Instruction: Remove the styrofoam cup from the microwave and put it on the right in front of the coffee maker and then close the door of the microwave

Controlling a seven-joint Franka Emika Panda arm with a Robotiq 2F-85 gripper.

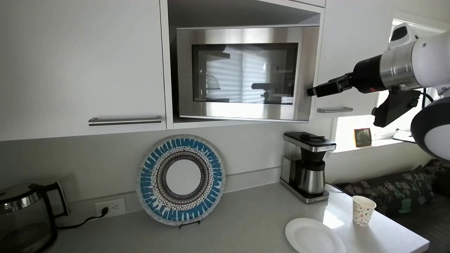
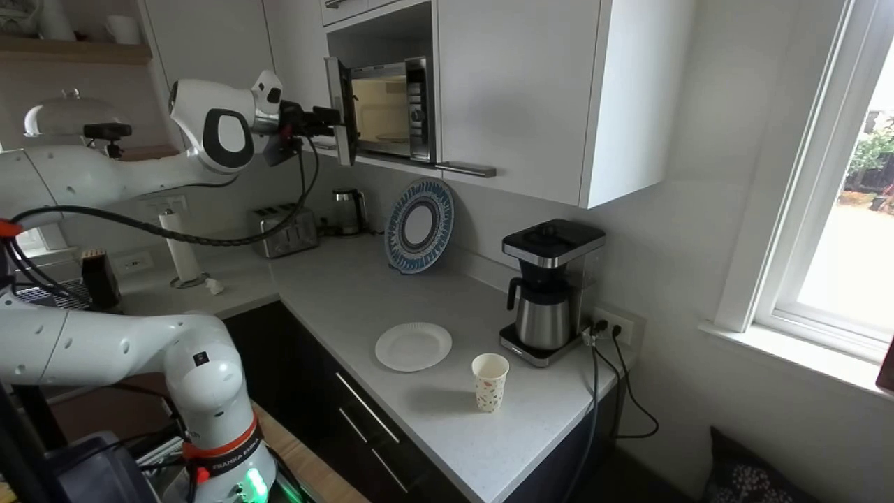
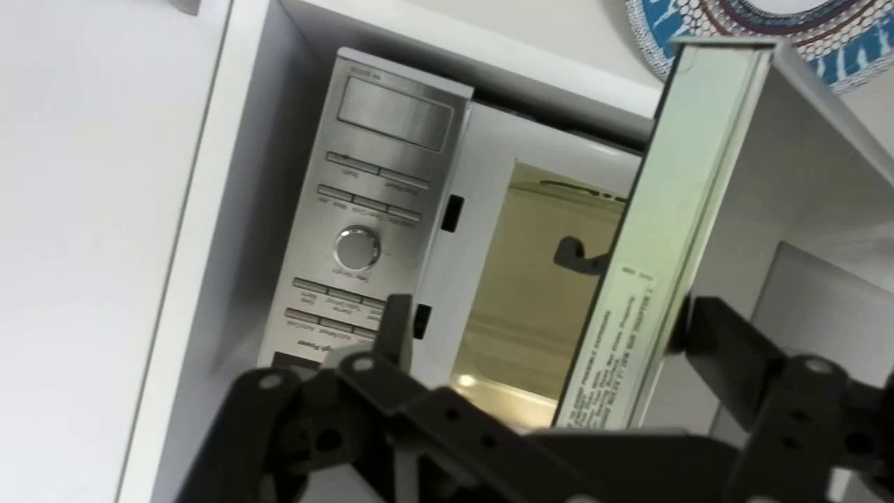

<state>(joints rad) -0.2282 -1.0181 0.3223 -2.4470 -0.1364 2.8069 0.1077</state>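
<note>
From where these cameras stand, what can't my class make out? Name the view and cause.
Inside bottom of the cup: both exterior views; its wall hides it.
Contents of the steel carafe: both exterior views; opaque sides.
Part of the microwave interior: wrist view; door and gripper block it.
Most wording on the label: wrist view; small, blurred.

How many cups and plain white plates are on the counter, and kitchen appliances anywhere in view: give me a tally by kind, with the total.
Cups: 1, the speckled cup
Plain white plates: 1, the round plate
Kitchen appliances: 4, the microwave, coffee maker, kettle and toaster
Total: 6
</note>
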